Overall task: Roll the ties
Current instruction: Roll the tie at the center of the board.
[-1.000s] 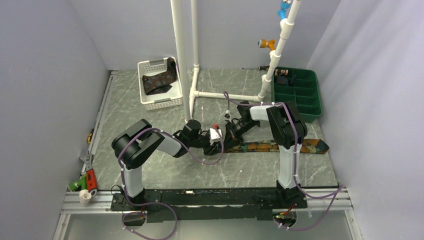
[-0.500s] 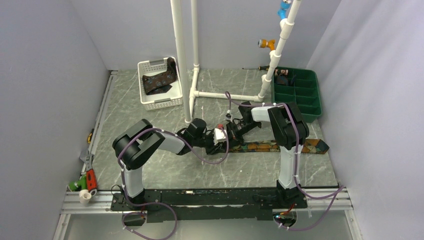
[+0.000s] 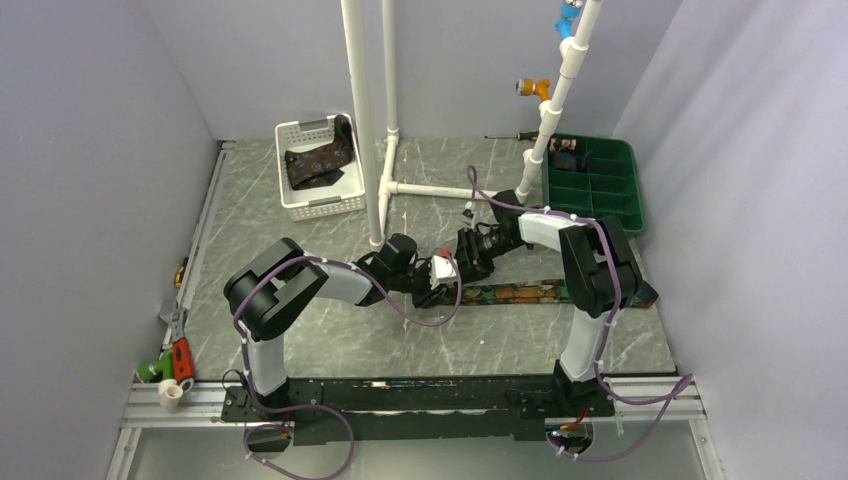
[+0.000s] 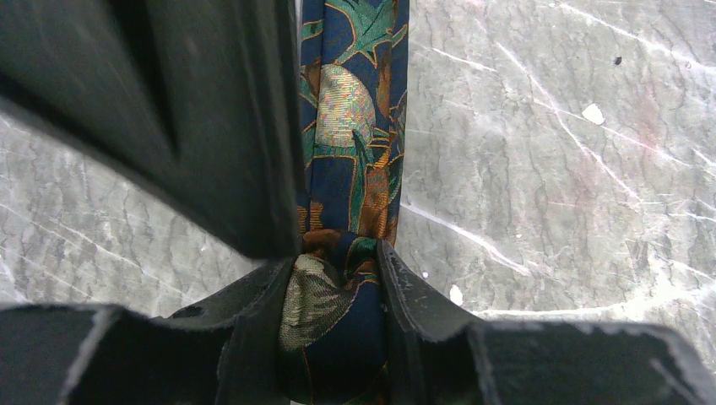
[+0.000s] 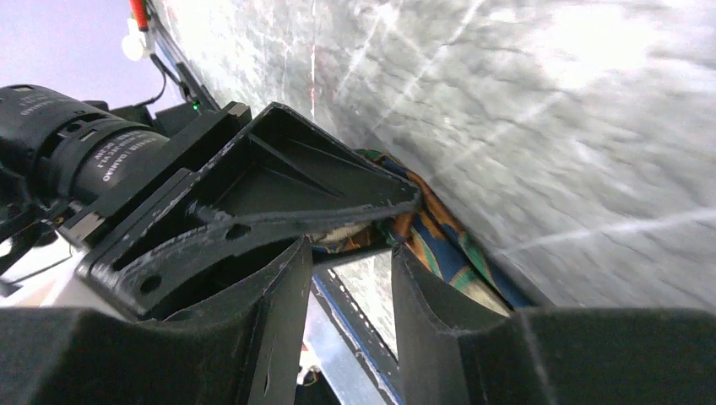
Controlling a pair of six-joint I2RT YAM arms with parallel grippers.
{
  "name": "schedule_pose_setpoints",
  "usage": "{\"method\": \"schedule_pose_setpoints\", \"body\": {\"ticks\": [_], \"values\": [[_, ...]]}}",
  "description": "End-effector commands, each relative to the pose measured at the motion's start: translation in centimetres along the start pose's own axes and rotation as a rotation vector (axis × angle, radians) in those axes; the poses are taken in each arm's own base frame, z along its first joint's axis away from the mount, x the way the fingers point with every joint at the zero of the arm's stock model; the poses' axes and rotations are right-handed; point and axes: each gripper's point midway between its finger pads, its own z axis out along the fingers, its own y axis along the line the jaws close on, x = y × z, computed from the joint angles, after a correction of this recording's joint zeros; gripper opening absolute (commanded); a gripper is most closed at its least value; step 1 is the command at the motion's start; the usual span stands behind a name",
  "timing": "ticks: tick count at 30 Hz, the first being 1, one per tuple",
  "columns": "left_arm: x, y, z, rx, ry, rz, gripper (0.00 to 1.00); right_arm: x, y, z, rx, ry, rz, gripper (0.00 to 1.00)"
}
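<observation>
Tie [image 3: 318,165] in white basket [image 3: 325,207]; dark bundle [image 3: 566,158] in green tray [image 3: 600,190].

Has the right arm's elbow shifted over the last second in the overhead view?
Yes. The right arm's elbow has swung rightward, away from the white pipe frame, and now covers more of the tie's wide end.

The tie [image 4: 355,118] is navy with orange, teal and cream leaf motifs.
</observation>
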Motion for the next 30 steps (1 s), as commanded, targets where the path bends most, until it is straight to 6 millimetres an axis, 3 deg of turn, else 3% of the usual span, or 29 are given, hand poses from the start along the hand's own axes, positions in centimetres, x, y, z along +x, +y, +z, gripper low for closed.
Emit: {"method": "schedule_pose_setpoints", "body": {"ticks": [1, 10, 19, 23, 27, 30], "values": [[8.9, -2.7, -1.4, 0.028, 0.291, -0.15, 0.15, 0.6, 2.0, 1.8, -0.037, 0.011, -0.004, 0.42], [8.6, -2.5, -1.2, 0.023, 0.284, -0.157, 0.15, 1.3, 2.9, 2.3, -0.031, -0.018, 0.003, 0.52], [8.7, -2.5, -1.2, 0.014, 0.283, -0.172, 0.15, 1.1, 4.0, 2.1, -0.041, -0.118, 0.037, 0.5], [8.9, -2.7, -1.3, 0.015, 0.284, -0.181, 0.15, 1.6, 2.7, 3.4, -0.005, -0.103, 0.031, 0.49], [9.0, -2.7, -1.3, 0.015, 0.288, -0.18, 0.15, 2.3, -0.1, 4.4, 0.067, -0.074, 0.028, 0.38], [8.9, -2.6, -1.3, 0.013, 0.288, -0.175, 0.15, 2.2, -1.4, 4.3, 0.125, -0.083, 0.007, 0.2]]}}
